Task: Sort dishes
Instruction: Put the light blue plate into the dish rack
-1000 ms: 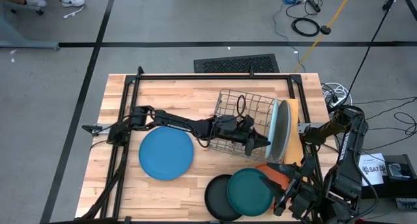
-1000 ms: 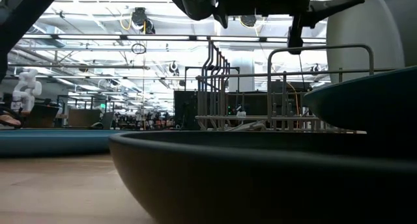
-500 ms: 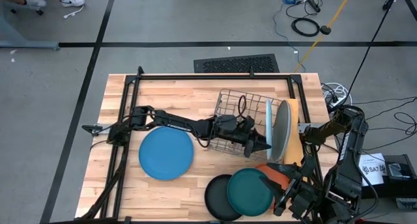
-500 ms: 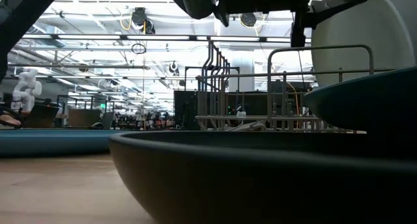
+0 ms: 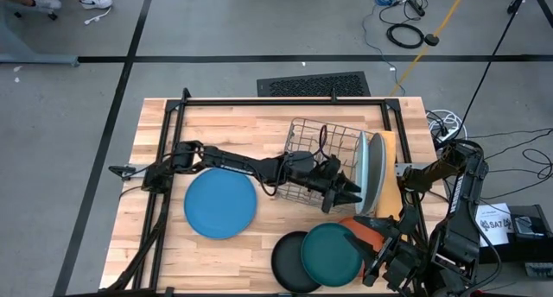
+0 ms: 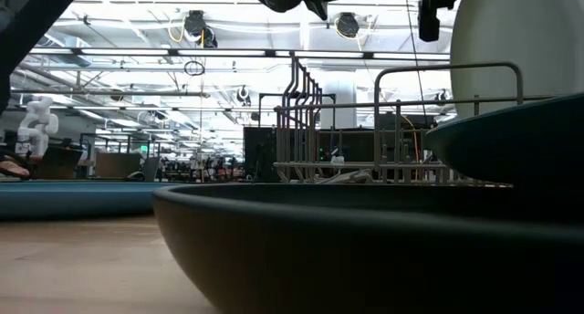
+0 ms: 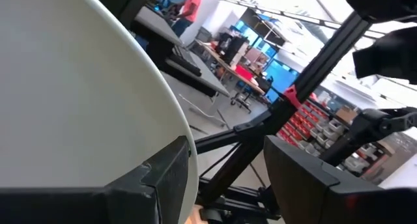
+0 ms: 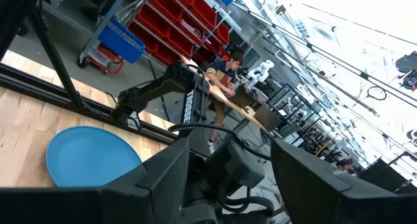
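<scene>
Wooden slatted table (image 5: 225, 124): wire dish rack (image 5: 321, 154) centre-right of frame. Large grey round plate (image 5: 376, 183) and pale blue plate (image 5: 362, 172) now upright at rack's right edge. Left gripper (image 5: 350, 193) jaws just parted, backed off, apparently released. Medium blue flat plate (image 5: 220, 203) left-centre, unsorted. Right gripper (image 5: 380, 271) open, idle lower right.
</scene>
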`<state>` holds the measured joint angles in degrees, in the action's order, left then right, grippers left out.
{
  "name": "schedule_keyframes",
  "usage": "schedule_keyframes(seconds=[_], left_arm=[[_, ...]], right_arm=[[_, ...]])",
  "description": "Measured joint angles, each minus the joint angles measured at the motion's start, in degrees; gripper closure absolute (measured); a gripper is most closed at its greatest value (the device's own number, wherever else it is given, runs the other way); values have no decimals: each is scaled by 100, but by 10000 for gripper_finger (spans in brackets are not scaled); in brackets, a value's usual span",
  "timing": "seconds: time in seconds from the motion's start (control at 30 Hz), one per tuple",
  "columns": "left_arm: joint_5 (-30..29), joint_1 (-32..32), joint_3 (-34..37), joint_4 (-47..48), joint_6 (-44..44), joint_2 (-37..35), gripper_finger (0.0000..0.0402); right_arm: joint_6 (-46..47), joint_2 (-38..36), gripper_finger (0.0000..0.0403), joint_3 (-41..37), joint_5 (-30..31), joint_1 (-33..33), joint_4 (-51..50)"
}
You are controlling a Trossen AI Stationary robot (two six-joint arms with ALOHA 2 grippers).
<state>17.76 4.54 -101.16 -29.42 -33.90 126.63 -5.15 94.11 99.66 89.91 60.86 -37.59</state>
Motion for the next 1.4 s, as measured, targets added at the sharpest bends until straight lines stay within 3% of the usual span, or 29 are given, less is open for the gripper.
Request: schedule_keyframes(seconds=[0.57,0.9,1.03,1.4], left_arm=[[142,32,4,75,497,0,200],[317,142,-112,21,792,0,135],[383,155,-316,25,1001,0,128],[481,-95,-791,1572,1380,-4,128]], right_arm=[[0,0,193,0,0,0,1],[-1,0,193,0,-2,0,-1],[-1,0,193,0,-1,0,1],[-1,0,193,0,-1,0,3]])
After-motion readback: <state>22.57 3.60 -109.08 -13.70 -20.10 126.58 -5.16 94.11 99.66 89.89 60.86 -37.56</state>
